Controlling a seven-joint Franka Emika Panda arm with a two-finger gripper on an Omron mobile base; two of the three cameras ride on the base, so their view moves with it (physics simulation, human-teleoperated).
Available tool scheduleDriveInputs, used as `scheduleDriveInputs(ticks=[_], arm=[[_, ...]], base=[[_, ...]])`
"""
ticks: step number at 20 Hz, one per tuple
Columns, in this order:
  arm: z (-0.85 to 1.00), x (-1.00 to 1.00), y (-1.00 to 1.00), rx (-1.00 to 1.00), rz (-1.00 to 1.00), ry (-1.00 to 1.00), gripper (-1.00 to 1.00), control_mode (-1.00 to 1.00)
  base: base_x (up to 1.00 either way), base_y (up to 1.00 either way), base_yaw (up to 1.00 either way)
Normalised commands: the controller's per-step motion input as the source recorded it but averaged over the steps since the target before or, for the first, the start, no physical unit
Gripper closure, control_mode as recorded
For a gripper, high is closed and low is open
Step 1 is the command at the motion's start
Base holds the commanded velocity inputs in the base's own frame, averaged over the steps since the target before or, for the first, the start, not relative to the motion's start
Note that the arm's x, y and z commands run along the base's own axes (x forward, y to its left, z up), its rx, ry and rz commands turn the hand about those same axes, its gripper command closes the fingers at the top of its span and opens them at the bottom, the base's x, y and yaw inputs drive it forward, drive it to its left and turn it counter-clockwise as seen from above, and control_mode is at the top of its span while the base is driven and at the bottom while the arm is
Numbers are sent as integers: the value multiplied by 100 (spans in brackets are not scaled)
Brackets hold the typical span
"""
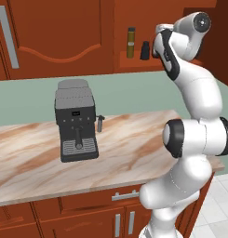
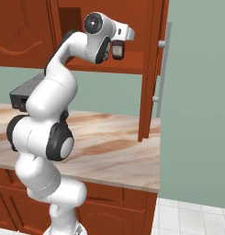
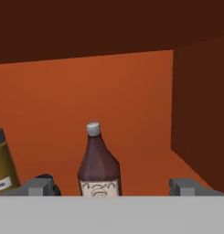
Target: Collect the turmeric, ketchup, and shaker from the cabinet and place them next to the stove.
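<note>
Ketchup [image 3: 98,164] stands upright in the cabinet [image 3: 131,91]; turmeric [image 3: 2,162] is edge-cropped.

Ketchup [image 3: 98,162] stands centre-bottom of the hand view, between the wide-spread fingertips [image 3: 38,186]. Turmeric [image 3: 2,162] crowds the lower left, shaker [image 1: 144,50] beside it. Free room is seen lower right, bounded by the cabinet [image 3: 200,114] side wall.

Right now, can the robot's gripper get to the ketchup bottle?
Probably yes. In the hand view the ketchup stands upright straight ahead between the open gripper fingers, with nothing in front of it. The turmeric sits off to one side.
</note>
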Motion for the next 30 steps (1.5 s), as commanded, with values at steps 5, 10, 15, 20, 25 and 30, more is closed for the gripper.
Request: scheduleDriveInputs(ticks=[5, 10, 15, 20, 25, 30], arm=[[6, 5, 1, 0, 0, -2, -100, -100], [0, 10, 22, -2, 0, 0, -100, -100], [0, 25, 4, 0, 1, 0, -100, -100], [0, 30, 0, 0, 3, 0, -100, -100], [0, 29, 2, 0, 4, 1, -100, -100], [0, 26, 0, 0, 4, 0, -100, -100]], base=[[0, 0, 0], [0, 0, 0], [0, 0, 0], [0, 0, 0], [0, 0, 0], [0, 0, 0]])
